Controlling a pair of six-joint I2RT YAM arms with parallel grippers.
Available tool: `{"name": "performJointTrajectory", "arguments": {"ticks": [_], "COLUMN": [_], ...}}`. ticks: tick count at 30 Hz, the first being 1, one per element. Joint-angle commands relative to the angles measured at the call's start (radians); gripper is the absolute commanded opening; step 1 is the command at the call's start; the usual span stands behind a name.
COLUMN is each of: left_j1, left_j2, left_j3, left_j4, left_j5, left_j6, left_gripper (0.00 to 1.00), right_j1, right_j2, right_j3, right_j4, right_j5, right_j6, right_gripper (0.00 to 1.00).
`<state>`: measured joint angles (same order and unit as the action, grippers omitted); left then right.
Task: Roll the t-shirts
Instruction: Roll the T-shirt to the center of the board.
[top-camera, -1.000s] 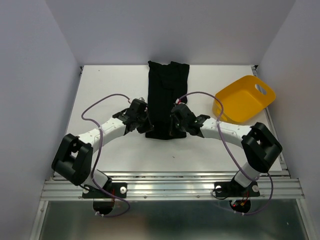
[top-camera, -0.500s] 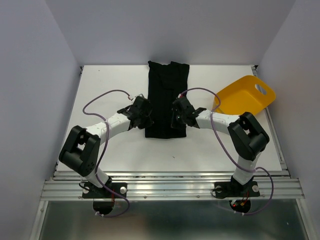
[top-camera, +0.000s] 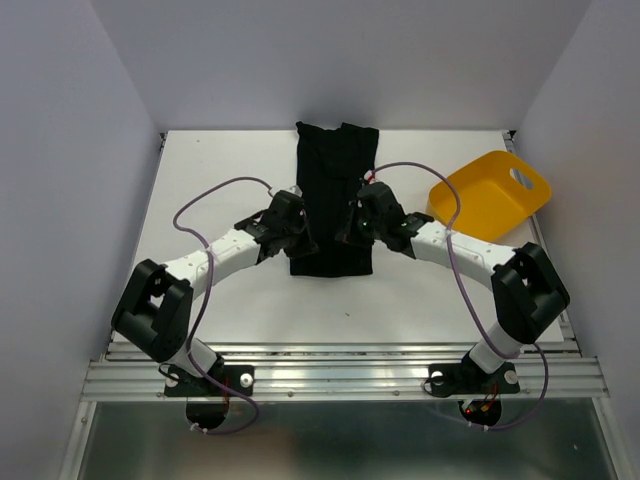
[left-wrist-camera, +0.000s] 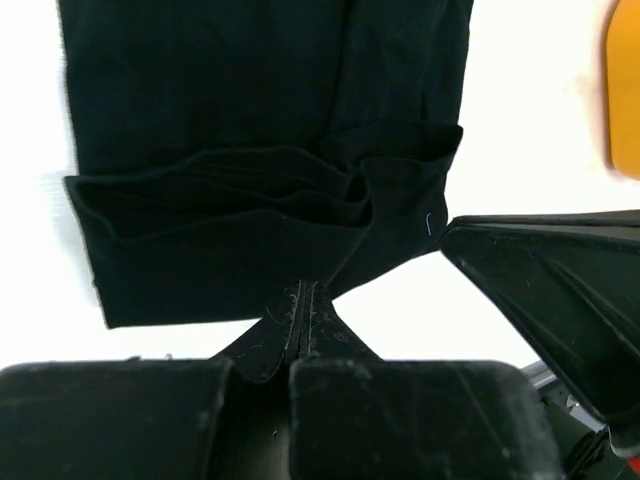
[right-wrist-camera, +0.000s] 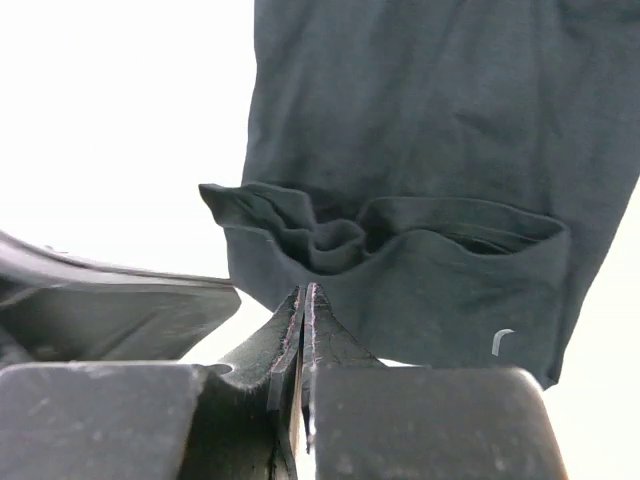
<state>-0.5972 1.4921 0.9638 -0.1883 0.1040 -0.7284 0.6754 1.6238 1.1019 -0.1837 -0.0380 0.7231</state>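
In the middle of the white counter lies one black t-shirt, folded into a long narrow strip that runs from the far edge toward the near side. Its far end sits flat against the back of the counter. Its near end is turned over on itself, making a short doubled band across the strip's full width.

The left claw sits at the left side of that near end and the right claw at the right side, the two facing each other across the cloth. In the left wrist view the fingers are pressed together with nothing between their tips, above the black fabric. The folded band bunches into soft creases just beyond them. The right wrist view shows the same thing from the other side: fingers squeezed shut on nothing, above the turned-over band. So each claw is empty above the t-shirt, with no gap between its fingers.

To the right, well apart from the shirt, a yellow tub rests tilted near the right edge of the counter, with a handle slot in its far rim. Purple cables loop above both arms.
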Motion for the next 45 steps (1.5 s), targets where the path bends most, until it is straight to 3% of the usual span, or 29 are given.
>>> {"name": "performJointTrajectory", "arguments": {"ticks": [1, 10, 19, 24, 32, 45], "left_j1": [-0.003, 0.008, 0.023, 0.023, 0.025, 0.033], "left_j2": [0.039, 0.017, 0.007, -0.007, 0.005, 0.126], "left_j3": [0.015, 0.009, -0.008, -0.023, -0.037, -0.017], "left_j4": [0.029, -0.003, -0.045, -0.057, -0.037, 0.0], "left_j5": [0.008, -0.084, -0.121, -0.138, -0.124, -0.138], "left_j6": [-0.04, -0.066, -0.066, -0.063, -0.051, -0.028], "left_gripper": [0.0, 0.0, 0.0, 0.0, 0.0, 0.0], "right_j1": [0.021, 0.055, 0.055, 0.055, 0.012, -0.045], "right_j2": [0.007, 0.114, 0.257, 0.22, 0.03, 0.085], "right_j3": [-0.01, -0.013, 0.021, 0.035, -0.008, -0.057], "right_j4": [0.066, 0.113, 0.067, 0.046, 0.023, 0.016], "right_j5": [-0.068, -0.109, 0.076, 0.056, 0.128, 0.076], "right_j6": [0.032, 0.05, 0.055, 0.042, -0.01, -0.033], "right_gripper": [0.01, 0.01, 0.01, 0.01, 0.01, 0.01]}}
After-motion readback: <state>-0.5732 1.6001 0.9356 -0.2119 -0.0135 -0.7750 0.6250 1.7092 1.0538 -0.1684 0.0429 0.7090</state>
